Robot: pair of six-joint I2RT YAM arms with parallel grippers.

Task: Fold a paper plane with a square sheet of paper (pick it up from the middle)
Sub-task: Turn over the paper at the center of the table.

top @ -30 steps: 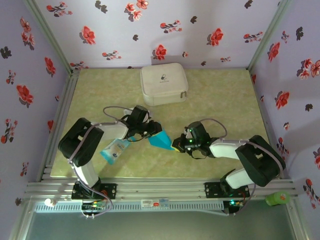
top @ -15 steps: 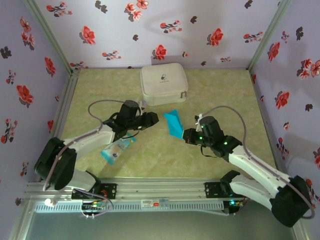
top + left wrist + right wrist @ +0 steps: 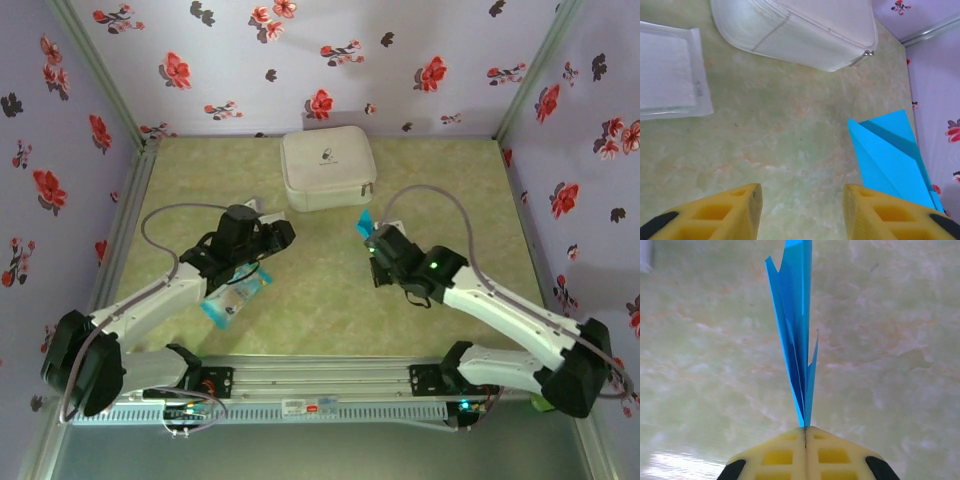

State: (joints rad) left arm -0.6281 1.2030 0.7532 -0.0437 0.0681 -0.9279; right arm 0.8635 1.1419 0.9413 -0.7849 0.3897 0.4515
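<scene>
Standing edge-on between the pressed-together pads of the right tool (image 3: 805, 432), the paper plane (image 3: 797, 340) is a narrow bright blue dart, its folded layers fanning slightly apart away from the grip. From above, the plane (image 3: 364, 222) sits right of the middle of the surface (image 3: 450, 180), near the front right corner of a white zip case (image 3: 327, 168); whether its tip touches the surface I cannot tell. The left tool (image 3: 800, 192) faces it from well apart, its yellow fingers (image 3: 747, 200) spread to a moderate gap with nothing between them, and its camera catches the plane (image 3: 890, 155) off to the right with a crease running along its length. The case (image 3: 805, 30) lies flat toward the back of the surface, zipped closed, so its contents are hidden. A small whitish translucent packet (image 3: 667, 70) lies flat beside the case, and a pale blue-and-white plastic packet (image 3: 235, 297) lies nearer the front, under the left arm.
</scene>
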